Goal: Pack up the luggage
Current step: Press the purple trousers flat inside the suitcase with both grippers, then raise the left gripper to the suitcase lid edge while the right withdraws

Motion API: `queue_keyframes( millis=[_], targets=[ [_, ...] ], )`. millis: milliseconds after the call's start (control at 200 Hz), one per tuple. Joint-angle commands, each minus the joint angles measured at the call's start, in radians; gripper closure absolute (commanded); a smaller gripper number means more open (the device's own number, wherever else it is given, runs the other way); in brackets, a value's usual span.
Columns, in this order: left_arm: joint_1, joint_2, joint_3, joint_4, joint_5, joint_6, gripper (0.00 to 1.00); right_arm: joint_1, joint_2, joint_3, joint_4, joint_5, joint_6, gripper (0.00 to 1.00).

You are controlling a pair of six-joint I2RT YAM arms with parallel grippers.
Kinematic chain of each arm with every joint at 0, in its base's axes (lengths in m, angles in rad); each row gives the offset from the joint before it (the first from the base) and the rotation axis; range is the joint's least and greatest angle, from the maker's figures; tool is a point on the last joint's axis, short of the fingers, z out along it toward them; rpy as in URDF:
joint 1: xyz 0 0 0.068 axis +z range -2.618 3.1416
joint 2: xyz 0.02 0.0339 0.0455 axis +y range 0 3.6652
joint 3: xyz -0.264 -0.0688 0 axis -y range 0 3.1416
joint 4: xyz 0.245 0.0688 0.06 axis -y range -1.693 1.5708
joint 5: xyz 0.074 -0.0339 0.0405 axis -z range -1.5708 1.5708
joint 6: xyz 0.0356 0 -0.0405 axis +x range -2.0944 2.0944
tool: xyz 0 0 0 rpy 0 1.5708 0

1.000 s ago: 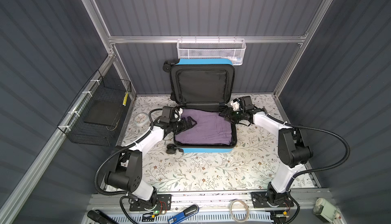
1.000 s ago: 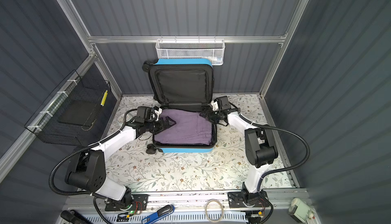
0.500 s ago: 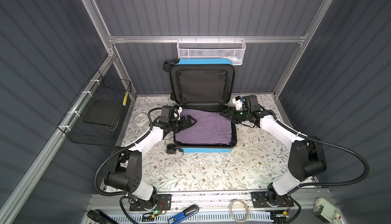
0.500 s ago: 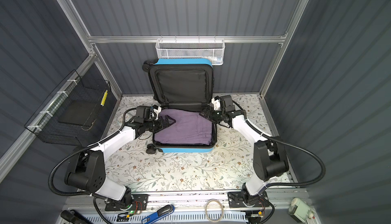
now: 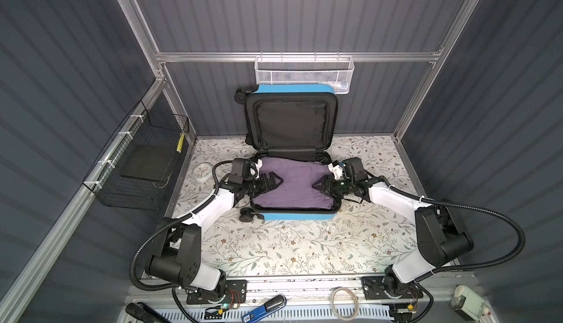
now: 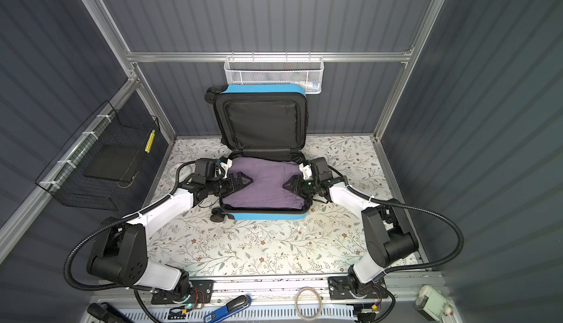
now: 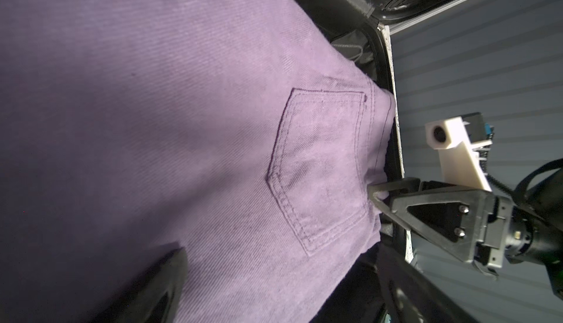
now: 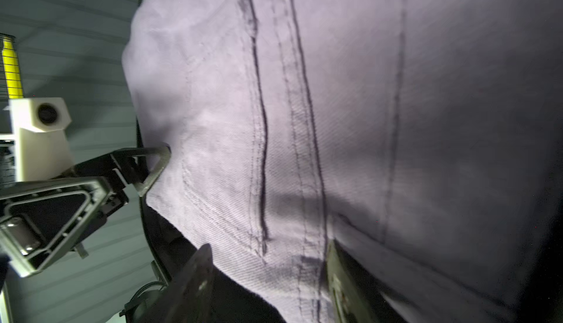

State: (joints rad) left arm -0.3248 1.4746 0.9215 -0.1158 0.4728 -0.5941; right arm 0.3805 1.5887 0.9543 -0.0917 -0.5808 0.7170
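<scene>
Over the last second our right claw (image 5: 319, 186) has slid from the far corner of the luggage (image 5: 294, 215) along its right rim and in over the jeans (image 5: 292, 184). The left claw (image 5: 275, 181) has stayed put, jaws wide, over their left side. The right jaws stand half apart at the jeans' edge; we cannot tell whether they pinch cloth. The luggage lies open on the tabletop (image 5: 289, 245), lid up and jeans inside, so we judge we are tucking edges before closing.
</scene>
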Motion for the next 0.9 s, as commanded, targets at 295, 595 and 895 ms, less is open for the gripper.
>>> queue_keyframes(
  millis=[295,595,895],
  targets=[
    [0.008,-0.024,0.434,-0.245,-0.126,0.174,0.0,-0.031,-0.142,0.314,-0.202,0.008,-0.094,0.27],
    [0.065,0.054,0.795,-0.163,-0.319,0.346,0.0,-0.164,-0.195,0.405,-0.242,0.045,-0.079,0.02],
    [0.2,0.369,1.289,-0.305,-0.045,0.343,0.0,-0.266,-0.226,0.36,-0.229,0.029,-0.047,0.01]
  ],
)
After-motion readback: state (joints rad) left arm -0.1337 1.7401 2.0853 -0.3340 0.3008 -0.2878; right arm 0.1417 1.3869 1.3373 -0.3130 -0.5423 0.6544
